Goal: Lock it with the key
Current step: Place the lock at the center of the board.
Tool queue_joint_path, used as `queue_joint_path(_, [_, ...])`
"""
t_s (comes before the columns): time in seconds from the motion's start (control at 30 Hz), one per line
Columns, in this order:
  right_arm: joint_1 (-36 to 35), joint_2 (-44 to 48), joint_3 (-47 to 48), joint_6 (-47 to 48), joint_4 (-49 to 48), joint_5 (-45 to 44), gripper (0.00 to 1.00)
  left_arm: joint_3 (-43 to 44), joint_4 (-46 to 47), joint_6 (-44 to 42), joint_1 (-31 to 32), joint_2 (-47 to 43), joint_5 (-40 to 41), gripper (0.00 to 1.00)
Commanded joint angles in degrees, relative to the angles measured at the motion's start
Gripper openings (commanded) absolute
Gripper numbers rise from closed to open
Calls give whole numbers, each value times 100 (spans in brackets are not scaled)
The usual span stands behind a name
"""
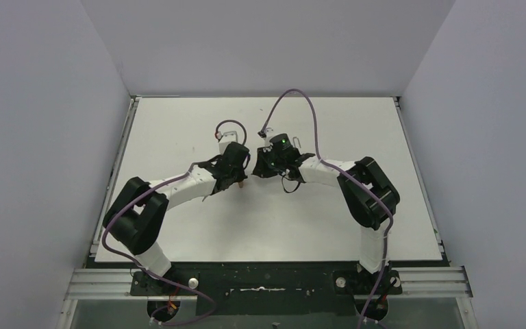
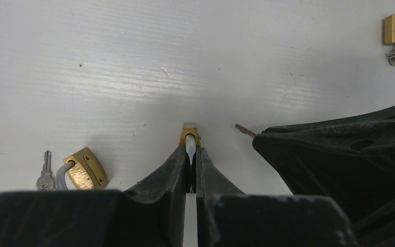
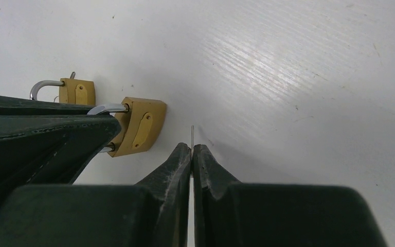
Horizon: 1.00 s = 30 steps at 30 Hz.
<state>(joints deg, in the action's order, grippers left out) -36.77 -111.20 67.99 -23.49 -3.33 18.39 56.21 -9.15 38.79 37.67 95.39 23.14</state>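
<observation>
White table (image 1: 349, 123) below; left gripper (image 2: 190, 152) pinches 1 padlock (image 2: 190, 135), right gripper (image 3: 192, 149) pinches the key (image 3: 192, 133). Lining-up step: the key likely needs to move toward 9 o'clock into the padlock.

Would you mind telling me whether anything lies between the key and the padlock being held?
Nothing visible does: only bare table shows between the key in the right hand and the padlock in the left hand.
</observation>
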Motion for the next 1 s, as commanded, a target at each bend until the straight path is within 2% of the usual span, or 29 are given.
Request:
queue_joint_path(0.0, [56, -161, 232, -132, -486, 106, 4, 342, 341, 155, 3, 53, 15, 0])
queue_joint_path(0.23, [65, -291, 287, -164, -528, 164, 5, 527, 117, 167, 3, 177, -154, 1])
queue_joint_path(0.3, [80, -331, 307, -178, -532, 181, 8, 560, 61, 148, -5, 193, -192, 11])
queue_joint_path(0.5, [117, -322, 326, -153, -438, 233, 28, 617, -68, 138, -5, 175, -187, 29])
queue_joint_path(0.6, [146, -294, 316, -126, -381, 222, 37, 613, -115, 138, -5, 153, -165, 31])
queue_joint_path(0.73, [171, -203, 289, -109, -316, 153, 44, 605, -179, 125, -5, 61, -105, 33])
queue_joint_path(0.97, [468, 211, 387, 91, -5, -30, 52, 685, -238, -99, -64, -257, -69, 51])
